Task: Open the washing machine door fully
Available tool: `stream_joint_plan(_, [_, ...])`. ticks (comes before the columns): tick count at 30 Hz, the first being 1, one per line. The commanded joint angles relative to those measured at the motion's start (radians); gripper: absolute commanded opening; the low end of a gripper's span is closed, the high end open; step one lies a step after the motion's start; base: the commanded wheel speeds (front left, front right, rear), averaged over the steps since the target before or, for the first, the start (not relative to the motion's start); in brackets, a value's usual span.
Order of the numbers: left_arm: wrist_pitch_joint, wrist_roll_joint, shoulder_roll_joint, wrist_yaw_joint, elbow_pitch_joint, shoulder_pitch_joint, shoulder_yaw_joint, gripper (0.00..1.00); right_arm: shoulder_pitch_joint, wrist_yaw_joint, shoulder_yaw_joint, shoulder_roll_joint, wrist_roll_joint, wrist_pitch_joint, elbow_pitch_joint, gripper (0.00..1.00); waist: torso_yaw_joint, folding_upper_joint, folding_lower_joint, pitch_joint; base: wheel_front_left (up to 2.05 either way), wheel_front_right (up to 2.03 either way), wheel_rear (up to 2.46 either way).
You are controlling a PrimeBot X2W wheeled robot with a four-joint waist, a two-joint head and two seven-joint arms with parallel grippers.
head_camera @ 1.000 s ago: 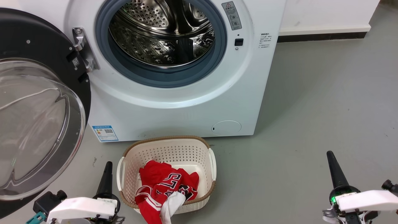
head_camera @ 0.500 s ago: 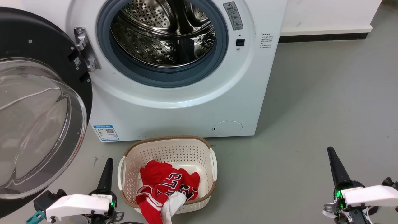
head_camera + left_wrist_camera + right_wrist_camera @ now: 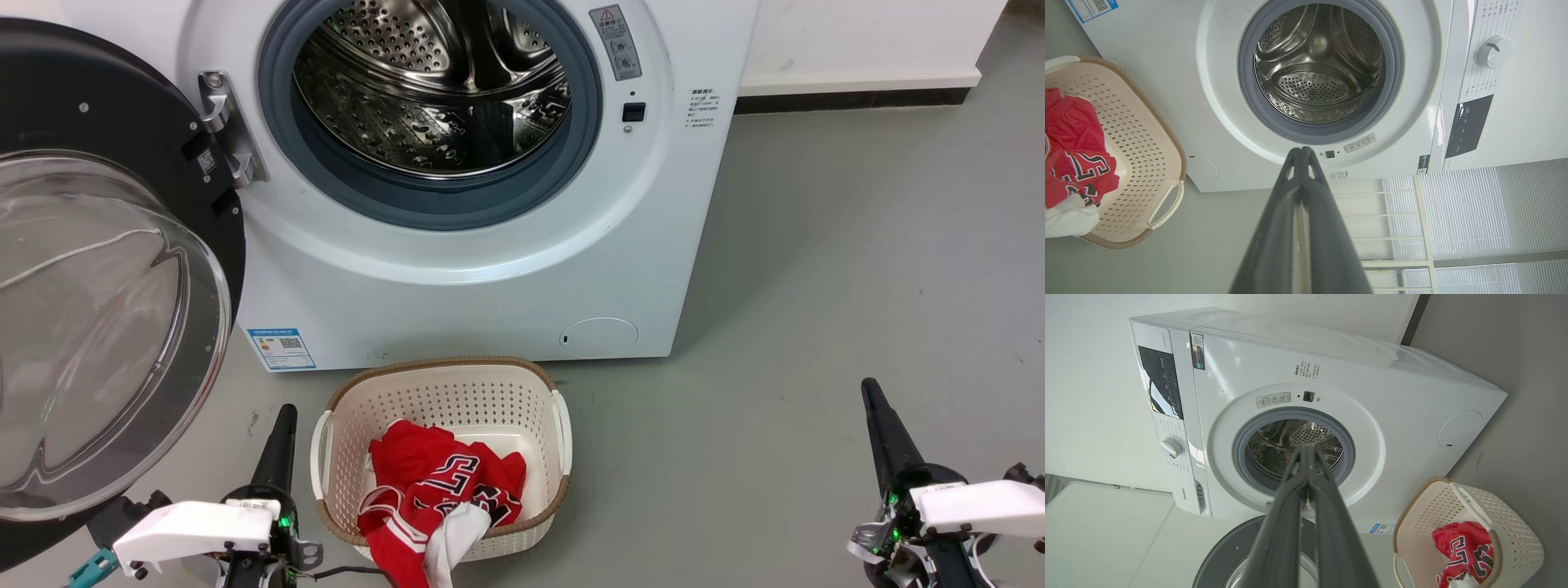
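The white washing machine (image 3: pixel 490 278) stands ahead with its steel drum (image 3: pixel 433 90) exposed. The washing machine door (image 3: pixel 122 122), a black disc with a clear glass bowl (image 3: pixel 98 327), is swung out to the left on its metal hinge (image 3: pixel 224 122). Its lower rim also appears in the right wrist view, the door (image 3: pixel 1229 555). My left gripper (image 3: pixel 286 408) is shut and empty, low beside the door's bottom edge. My right gripper (image 3: pixel 869 384) is shut and empty over the floor at far right. In the wrist views, the left gripper (image 3: pixel 1302 150) and the right gripper (image 3: pixel 1306 448) both point at the washing machine (image 3: pixel 1220 102).
A cream perforated basket (image 3: pixel 441 384) with a red jersey (image 3: pixel 433 482) sits on the grey floor just in front of the machine, between my grippers. Open floor (image 3: pixel 816 286) lies to the right. A white wall with a dark skirting (image 3: pixel 849 96) runs behind.
Both grippers have edged slightly up the head picture. The whole scene has shifted a few pixels right, so the camera moved. The door stands as before.
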Motion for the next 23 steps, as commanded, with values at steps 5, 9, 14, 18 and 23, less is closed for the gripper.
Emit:
stream_joint_plan(5, [0.015, -0.056, 0.000, -0.010, 0.006, -0.025, 0.006, 0.00, -0.025, 0.000, -0.007, -0.001, 0.054, 0.016, 0.008, 0.00, 0.002, 0.0000, 0.0000, 0.000, 0.00, 0.00, 0.00])
stream_joint_plan(9, [0.023, -0.087, -0.001, -0.014, 0.011, -0.032, 0.009, 0.00, -0.029, 0.000, -0.011, 0.000, 0.083, 0.024, 0.014, 0.00, 0.003, 0.0000, 0.0000, -0.001, 0.00, 0.00, 0.00])
stream_joint_plan(14, [0.034, -0.124, -0.002, -0.017, 0.018, -0.037, 0.013, 0.00, -0.035, 0.000, -0.015, 0.002, 0.118, 0.035, 0.020, 0.00, 0.004, 0.0000, 0.0000, -0.001, 0.00, 0.00, 0.00])
stream_joint_plan(18, [0.041, -0.154, -0.003, -0.020, 0.022, -0.042, 0.017, 0.00, -0.042, 0.000, -0.019, 0.003, 0.145, 0.043, 0.025, 0.00, 0.006, 0.0000, 0.0000, -0.001, 0.00, 0.00, 0.00])
stream_joint_plan(23, [0.051, -0.189, -0.004, -0.025, 0.029, -0.050, 0.021, 0.00, -0.050, 0.000, -0.023, 0.004, 0.179, 0.054, 0.032, 0.00, 0.007, 0.0000, 0.0000, -0.002, 0.00, 0.00, 0.00])
